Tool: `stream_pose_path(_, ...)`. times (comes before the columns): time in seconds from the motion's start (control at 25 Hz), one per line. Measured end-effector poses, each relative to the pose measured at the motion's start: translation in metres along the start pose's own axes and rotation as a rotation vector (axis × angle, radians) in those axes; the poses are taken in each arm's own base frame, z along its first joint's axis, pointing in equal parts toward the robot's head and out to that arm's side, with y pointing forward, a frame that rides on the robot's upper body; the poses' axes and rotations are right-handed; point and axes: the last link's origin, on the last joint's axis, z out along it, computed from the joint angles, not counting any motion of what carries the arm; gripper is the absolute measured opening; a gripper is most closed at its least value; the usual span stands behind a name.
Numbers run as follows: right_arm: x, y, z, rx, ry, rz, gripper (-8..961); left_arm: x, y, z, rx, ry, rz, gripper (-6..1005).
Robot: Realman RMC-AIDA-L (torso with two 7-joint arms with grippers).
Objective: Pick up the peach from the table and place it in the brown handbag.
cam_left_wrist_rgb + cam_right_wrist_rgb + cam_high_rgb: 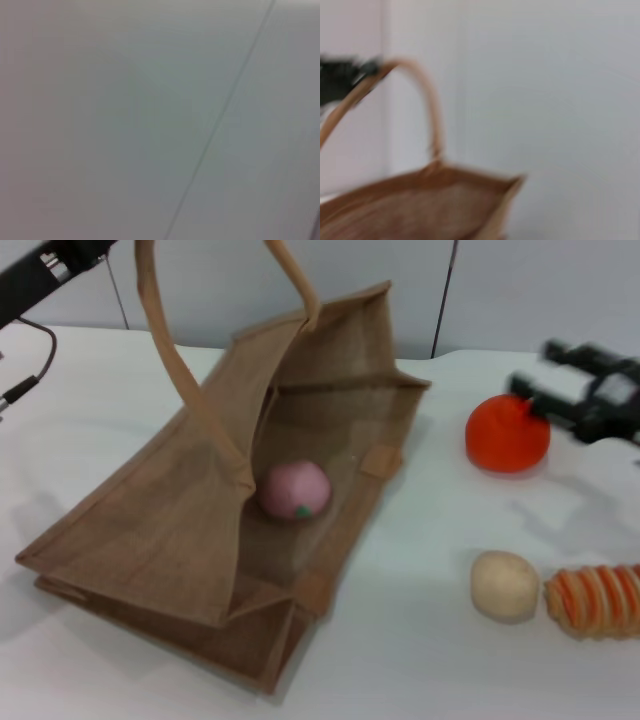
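Observation:
The peach [295,490], pale pink with a small green mark, lies inside the brown handbag [160,530]. The bag lies tilted on the white table with its mouth open to the right. One handle [180,370] is pulled up and out of the head view's top. In the right wrist view the left gripper [342,82] shows as a dark blur gripping the top of that handle [427,105]. The right gripper [537,368] is open and empty, above the table at the right, just beyond the orange-red fruit. It is apart from the bag.
An orange-red fruit [507,433] sits right of the bag. A beige ball [504,586] and an orange-striped item [595,600] lie at the front right. The left arm [45,275] and its cable cross the top left. The left wrist view shows only a plain grey surface.

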Motion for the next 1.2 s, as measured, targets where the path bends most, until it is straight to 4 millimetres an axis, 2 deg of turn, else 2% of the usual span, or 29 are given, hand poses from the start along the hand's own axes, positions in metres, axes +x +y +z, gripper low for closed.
stream_pose_path(0.16, 0.002, -0.011, -0.022, 0.133, -0.085, 0.017, 706, -0.008, -0.009, 0.000, 0.061, -0.018, 0.019, 127)
stream_pose_path(0.36, 0.010, -0.011, -0.033, 0.246, -0.172, 0.009, 705, -0.023, -0.016, 0.001, 0.124, -0.031, 0.107, 127)
stream_pose_path(0.44, 0.015, -0.011, -0.035, 0.312, -0.205, -0.004, 704, -0.026, -0.017, 0.001, 0.135, -0.032, 0.129, 248)
stream_pose_path(0.48, 0.017, -0.011, -0.036, 0.342, -0.215, -0.011, 704, -0.038, -0.021, 0.000, 0.182, -0.030, 0.199, 308)
stream_pose_path(0.68, 0.034, -0.010, -0.035, 0.539, -0.227, -0.033, 702, -0.052, -0.026, -0.003, 0.280, 0.019, 0.312, 512)
stream_pose_path(0.92, 0.052, -0.017, -0.036, 0.757, -0.181, 0.021, 701, -0.071, -0.033, -0.020, 0.531, 0.163, 0.475, 640)
stream_pose_path(1.2, 0.056, -0.022, -0.045, 0.848, -0.191, 0.071, 699, -0.074, -0.038, -0.034, 0.685, 0.240, 0.482, 769)
